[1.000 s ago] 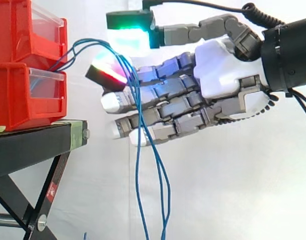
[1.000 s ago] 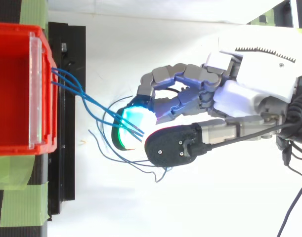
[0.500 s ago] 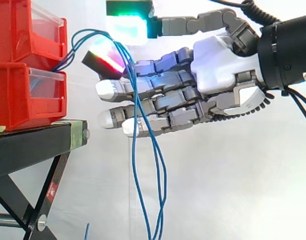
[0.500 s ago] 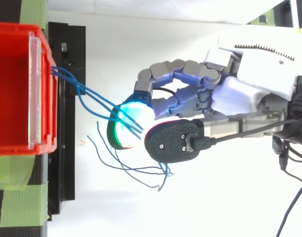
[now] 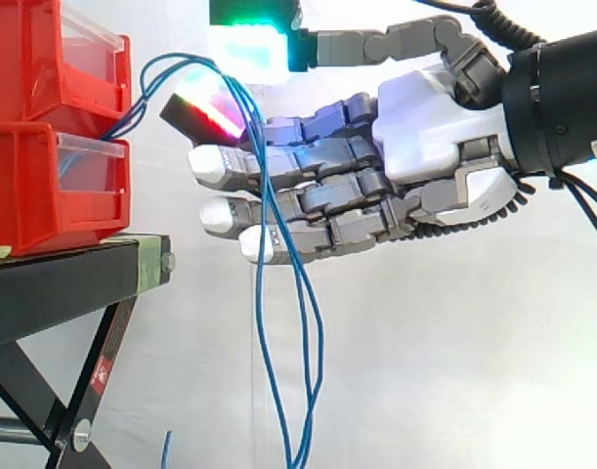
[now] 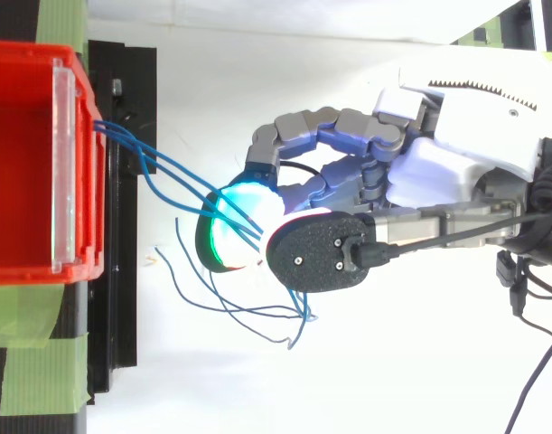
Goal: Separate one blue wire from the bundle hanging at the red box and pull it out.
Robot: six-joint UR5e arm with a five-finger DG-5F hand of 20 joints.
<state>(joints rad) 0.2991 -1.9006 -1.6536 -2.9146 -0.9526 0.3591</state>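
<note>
White curtain (image 5: pixel 454 342) behind everything. Two stacked red plastic bins (image 5: pixel 44 186) with clear front panels sit on a black metal stand (image 5: pixel 54 283), left in the side view. Strips of green tape (image 6: pixel 36 371) on the stand next to the bin in the top view.

Bundle of thin blue wires (image 5: pixel 258 303) comes out of the front of the bins at the seam between them, arches up and to the right, then drops in long loops past the stand's top. Loose ends trail across the white floor in the top view.

Grey-and-white robot hand (image 5: pixel 425 127) reaches in level from the right, palm well clear of the bins. Thumb's green-glowing pad (image 5: pixel 247 49) sits on top, closed down over the red-glowing pad (image 5: pixel 208 109) of the uppermost finger, which is curled. Wires are caught between those two pads, several strands, none split off from the rest. Lower fingers (image 5: pixel 212 164) are straight and packed side by side, white tips aimed at the bins, with the hanging strands crossing in front of them.
</note>
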